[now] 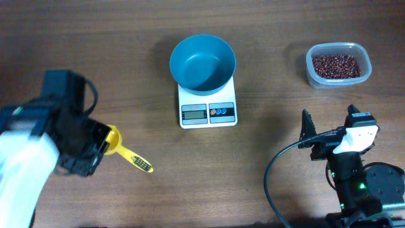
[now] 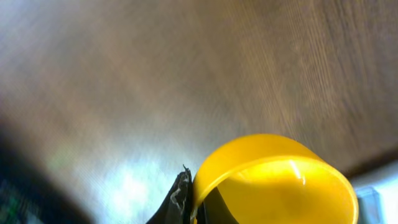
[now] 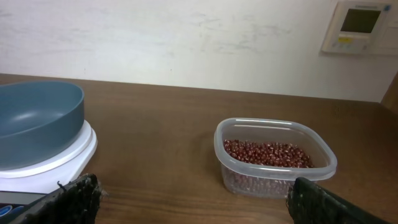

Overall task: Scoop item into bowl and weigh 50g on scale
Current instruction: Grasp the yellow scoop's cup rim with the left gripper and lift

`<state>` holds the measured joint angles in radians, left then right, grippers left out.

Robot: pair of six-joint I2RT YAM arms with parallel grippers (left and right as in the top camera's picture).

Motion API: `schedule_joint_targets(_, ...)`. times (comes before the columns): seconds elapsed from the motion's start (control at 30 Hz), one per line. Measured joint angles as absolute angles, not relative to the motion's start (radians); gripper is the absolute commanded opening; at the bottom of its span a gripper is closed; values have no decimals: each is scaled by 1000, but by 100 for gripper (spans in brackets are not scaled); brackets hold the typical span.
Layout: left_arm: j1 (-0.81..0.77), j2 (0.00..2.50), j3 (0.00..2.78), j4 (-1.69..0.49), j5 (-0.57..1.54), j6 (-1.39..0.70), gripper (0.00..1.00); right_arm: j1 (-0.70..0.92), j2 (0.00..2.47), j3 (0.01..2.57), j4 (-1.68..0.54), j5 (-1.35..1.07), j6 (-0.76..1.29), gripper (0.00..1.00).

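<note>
The teal-blue bowl [image 1: 202, 61] stands empty on the white scale [image 1: 208, 111]; both also show at the left of the right wrist view, the bowl [image 3: 34, 118] on the scale [image 3: 62, 163]. The red-brown beans [image 1: 337, 65] fill a clear tub [image 3: 273, 180] at the back right, with the beans [image 3: 267, 153] visible inside. My left gripper [image 1: 100, 143] is at the left, shut on the rim of the yellow scoop [image 1: 114, 139], whose handle points toward the lower right. In the left wrist view, the scoop's cup [image 2: 273, 180] sits against one finger of my left gripper [image 2: 194, 190]. My right gripper [image 1: 329, 123] is open and empty, in front of the tub, and shows in its own view [image 3: 193, 193].
The clear tub [image 1: 314, 69] stands right of the scale. A black cable [image 1: 272, 171] loops beside the right arm's base at the front right. A white wall panel [image 3: 364, 25] hangs on the wall behind the table.
</note>
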<state>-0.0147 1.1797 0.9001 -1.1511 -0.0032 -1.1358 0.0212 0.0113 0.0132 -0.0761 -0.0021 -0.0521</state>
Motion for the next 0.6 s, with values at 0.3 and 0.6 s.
schedule_joint_targets(0.3,-14,930,903,-1426,292,-1425,0,21,12,13,-74,-2,-52,99)
schedule_joint_targets(0.6,-14,1056,903,-1369,201,-1393,89,21,12,13,-75,-17,-52,98)
